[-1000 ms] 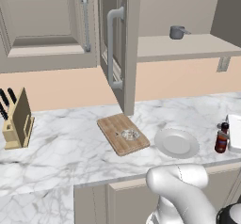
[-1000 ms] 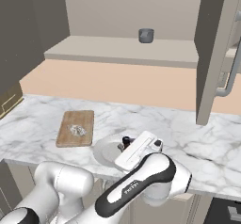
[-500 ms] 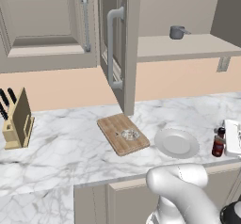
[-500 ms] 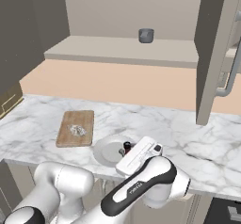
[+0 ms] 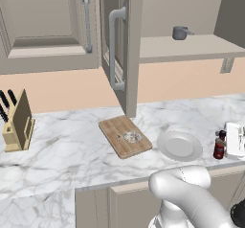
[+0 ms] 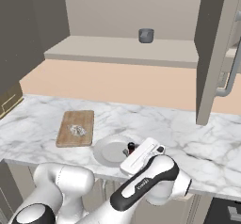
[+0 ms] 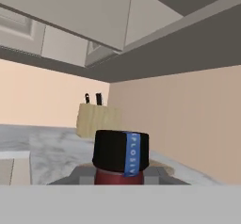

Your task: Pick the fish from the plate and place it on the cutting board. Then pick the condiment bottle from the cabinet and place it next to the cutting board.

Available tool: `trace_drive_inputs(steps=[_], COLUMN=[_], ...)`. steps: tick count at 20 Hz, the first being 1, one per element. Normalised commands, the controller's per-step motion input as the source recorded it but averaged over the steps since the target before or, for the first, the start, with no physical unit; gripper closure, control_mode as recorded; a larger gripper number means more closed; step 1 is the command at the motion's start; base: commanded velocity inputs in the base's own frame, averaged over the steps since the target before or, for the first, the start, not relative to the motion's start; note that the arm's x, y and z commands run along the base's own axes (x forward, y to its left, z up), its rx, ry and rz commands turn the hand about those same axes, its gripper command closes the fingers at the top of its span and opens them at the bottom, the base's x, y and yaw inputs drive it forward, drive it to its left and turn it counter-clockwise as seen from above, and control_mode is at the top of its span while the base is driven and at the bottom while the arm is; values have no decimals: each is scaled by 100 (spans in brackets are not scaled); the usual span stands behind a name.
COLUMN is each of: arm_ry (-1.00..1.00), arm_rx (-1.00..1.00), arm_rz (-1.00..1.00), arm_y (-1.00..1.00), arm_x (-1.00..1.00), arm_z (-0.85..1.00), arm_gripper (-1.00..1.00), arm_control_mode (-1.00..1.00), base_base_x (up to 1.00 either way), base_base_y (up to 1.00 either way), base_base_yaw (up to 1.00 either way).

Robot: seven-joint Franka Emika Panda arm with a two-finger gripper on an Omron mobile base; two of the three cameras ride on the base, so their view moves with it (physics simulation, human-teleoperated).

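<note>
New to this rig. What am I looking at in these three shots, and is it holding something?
It is a rendered kitchen with a white robot arm on a driving base. Two cameras sit on the base behind the arm, one to its left and one to its right; the third rides on the hand and looks along the gripper.

On the marble counter lie a wooden cutting board with the small fish on it, an empty white plate beside it, and a knife block further off. A small grey pot sits on the open cabinet shelf.

The gripper is shut on the dark-red condiment bottle, upright at the plate's far side from the board. The hand view shows its black cap up close.
</note>
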Motion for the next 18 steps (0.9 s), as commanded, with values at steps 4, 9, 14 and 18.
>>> trace_drive_inputs(steps=[4,9,14,18], arm_ry=[0,0,0,0], arm_rx=[2,4,4,2], arm_rz=[0,0,0,0], arm_y=[-4,0,0,-3], arm_x=[19,12,11,7], arm_z=[-20,-19,-18,-17], arm_gripper=[100,100,100,100], arm_control_mode=[-100,-100,-100,-100], base_base_x=[0,0,0,0], base_base_y=[0,0,0,0], base_base_yaw=[0,0,0,0])
